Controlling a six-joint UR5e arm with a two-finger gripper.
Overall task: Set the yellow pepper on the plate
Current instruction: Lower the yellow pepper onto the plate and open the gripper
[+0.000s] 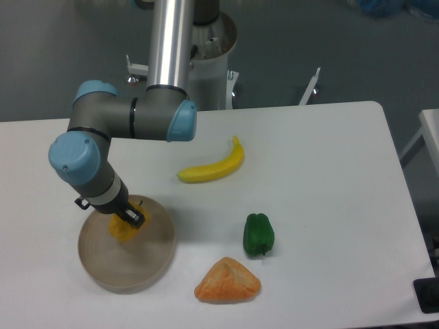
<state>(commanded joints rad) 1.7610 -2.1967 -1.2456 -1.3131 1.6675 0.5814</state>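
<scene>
Lower left of frame: gripper (pixel 127 218) clenched on pepper (pixel 122 230), directly over plate (pixel 152 259). We can't tell if pepper touches plate yet. We reckon only straight drop and let-go remains, no sideways shift.

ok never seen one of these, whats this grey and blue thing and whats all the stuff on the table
It is a robot arm: grey tubes with blue joint caps, filmed by one fixed camera looking down at a white table. At its tip is a two-finger gripper, closed around a yellow pepper over a round tan plate. Whether the pepper touches the plate is unclear. Lying loose elsewhere are toy foods: a banana, a green pepper and an orange bread-like wedge.
</scene>
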